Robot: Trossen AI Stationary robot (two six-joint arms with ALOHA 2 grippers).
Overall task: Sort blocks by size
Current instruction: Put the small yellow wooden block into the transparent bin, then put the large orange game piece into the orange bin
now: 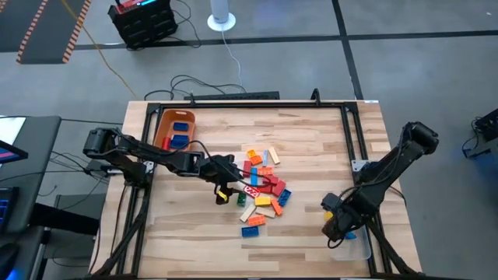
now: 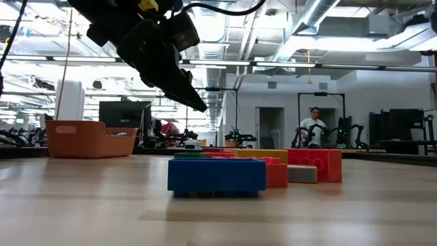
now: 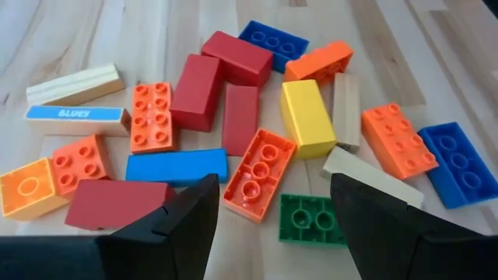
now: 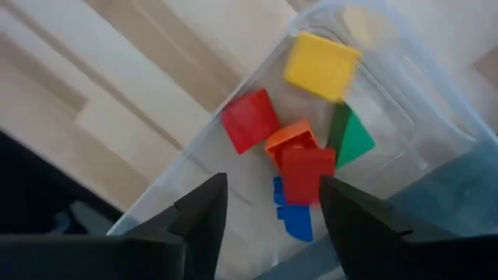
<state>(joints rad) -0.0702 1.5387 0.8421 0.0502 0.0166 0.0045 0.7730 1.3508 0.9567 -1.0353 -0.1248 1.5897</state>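
Between the fingers of the left gripper [image 3: 268,214], which stand well apart and grasp nothing, lie an upturned orange brick [image 3: 260,173] and, just beside it, a small green brick [image 3: 312,219]. Beyond these fingers spreads the main pile of blocks [image 1: 262,190] on the wooden table [image 1: 311,140]: a flat blue piece [image 3: 177,166] and a dark red one [image 3: 117,204] to one side of the jaws, a yellow brick [image 3: 306,117] and a tan bar [image 3: 369,176] to the other, with more red, orange and blue bricks farther out, some touching, some overlapping. Seen from overhead, this gripper [image 1: 223,189] hovers at the pile's edge nearest the left arm. From table height, a long blue brick [image 2: 216,176] lies closest to the camera, with the rest of the pile behind it.

Past the open, empty fingers of the right gripper [image 4: 272,210], a small red cube [image 4: 306,174] shows between them, over the clear tray [image 4: 405,117]; whether it rests there or is in the air, I cannot tell. Around it in the tray lie another red cube [image 4: 249,119], an orange one [image 4: 291,136], a yellow one [image 4: 320,65], a green one [image 4: 354,136] and a blue piece [image 4: 292,214]. Overhead, the right gripper [image 1: 339,222] hangs over that tray [image 1: 359,247] at the table's corner, well apart from the pile.

Farthest from both grippers, the orange bin [image 1: 163,124] sits at the far corner on the left arm's side, with blue bricks [image 1: 180,132] inside.
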